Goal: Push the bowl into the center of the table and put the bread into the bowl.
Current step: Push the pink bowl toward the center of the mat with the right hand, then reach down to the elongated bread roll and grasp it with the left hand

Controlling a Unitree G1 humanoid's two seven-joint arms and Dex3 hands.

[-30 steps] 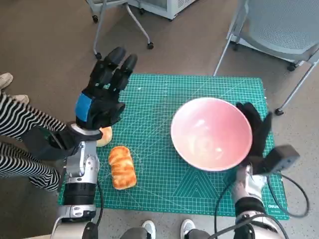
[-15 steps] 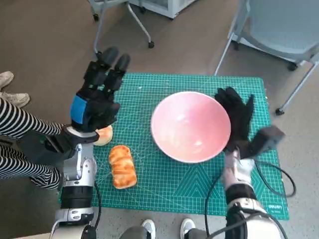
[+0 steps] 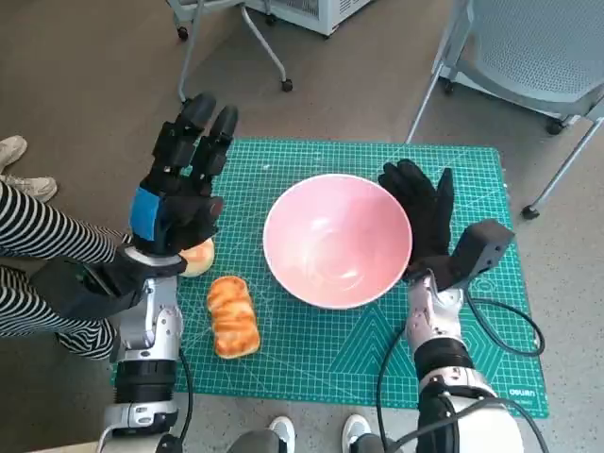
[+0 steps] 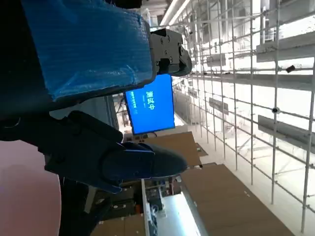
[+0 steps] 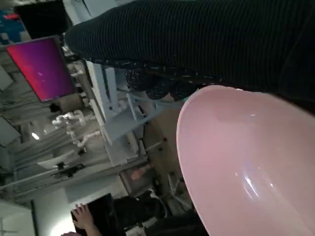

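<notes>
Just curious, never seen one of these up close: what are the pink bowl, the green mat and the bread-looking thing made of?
The pink bowl looks like glossy plastic or glazed ceramic; soft highlights show inside. The green mat looks like a matte rubbery cutting mat, printed with pale grid lines. The bread has a shiny golden ridged crust; real or a model, I cannot tell.

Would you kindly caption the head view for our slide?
Right hand presses the pink bowl across the green mat; bread waits beside it.
</notes>
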